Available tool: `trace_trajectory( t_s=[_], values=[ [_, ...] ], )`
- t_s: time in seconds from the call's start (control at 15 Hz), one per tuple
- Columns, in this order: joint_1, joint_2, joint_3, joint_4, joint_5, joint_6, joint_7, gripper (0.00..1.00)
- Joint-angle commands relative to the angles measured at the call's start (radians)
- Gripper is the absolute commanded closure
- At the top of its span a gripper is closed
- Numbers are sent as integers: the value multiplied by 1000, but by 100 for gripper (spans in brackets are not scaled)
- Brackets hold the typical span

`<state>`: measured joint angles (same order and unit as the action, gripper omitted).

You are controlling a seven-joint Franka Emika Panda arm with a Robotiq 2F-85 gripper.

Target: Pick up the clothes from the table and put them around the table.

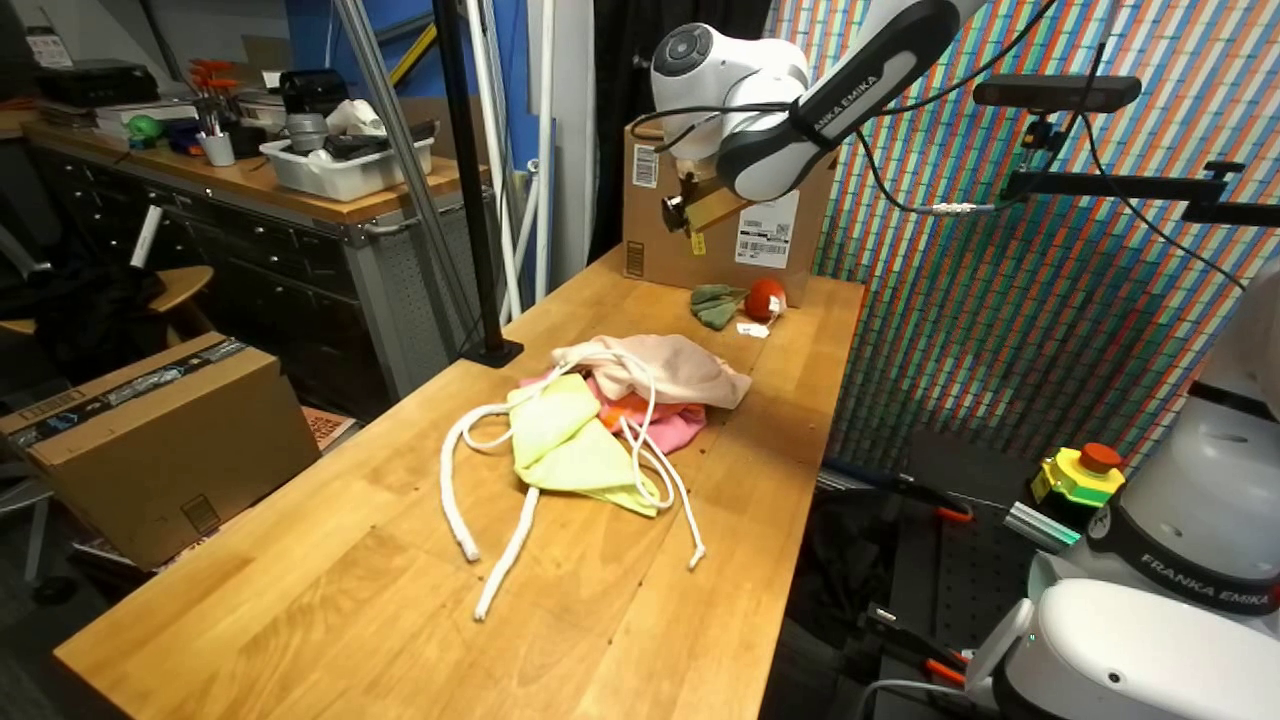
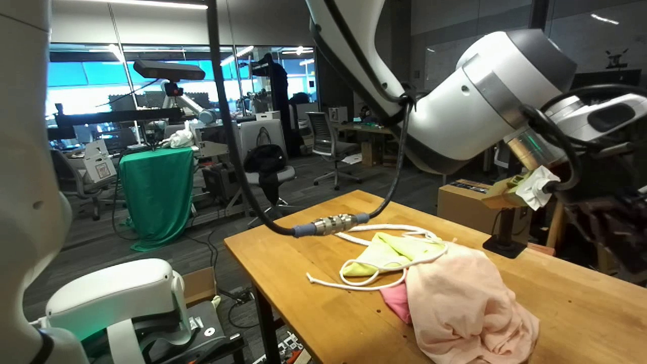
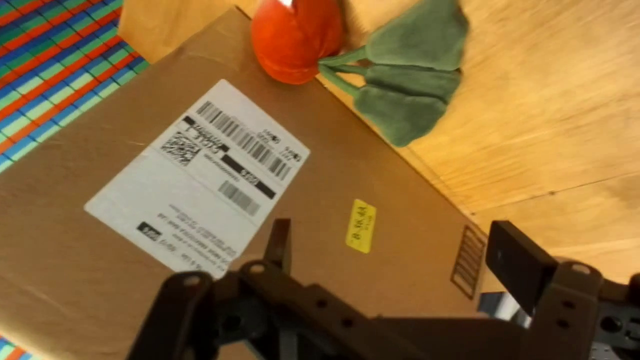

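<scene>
So the gripper (image 3: 392,250) is wide apart and holding nothing, hanging in front of a cardboard box (image 3: 320,200), with a red plush (image 3: 297,42) and its green leaves (image 3: 415,40) at the top of the wrist view. The clothes (image 1: 620,408) are heaped mid-frame in an exterior view, on the wooden table (image 1: 400,600): peach cloth (image 1: 690,368) up top, yellow cloth (image 1: 575,450) lower left, pink cloth (image 1: 685,425) showing at lower right. My worry is the white cord (image 1: 508,565). It loops over the yellow and peach bits, so lifting either could drag the whole lot. Bunched folds might also give you a double pinch, or a shallow one that slips. None of the heap shows in the wrist view, so I'd want it lined up before dropping in. And the box looks close enough that a sloppy swing might knock it.
</scene>
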<state>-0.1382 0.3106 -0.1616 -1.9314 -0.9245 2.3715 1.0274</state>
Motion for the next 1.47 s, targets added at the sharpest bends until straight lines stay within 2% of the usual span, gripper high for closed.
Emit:
trace_trajectory(
  t_s=[0.0, 0.27, 0.47, 0.87, 1.13, 1.4],
  values=[
    [-2, -48, 27, -79, 78, 120, -163, 0],
    [13, -68, 49, -156, 182, 223, -344, 0],
    [50, -80, 55, -198, 237, 255, -426, 0],
    [134, -79, 79, -241, 334, 277, -551, 0],
    [163, -70, 106, -256, 461, 291, -656, 0],
    [187, -87, 125, -287, 637, 241, -642, 0]
  ],
)
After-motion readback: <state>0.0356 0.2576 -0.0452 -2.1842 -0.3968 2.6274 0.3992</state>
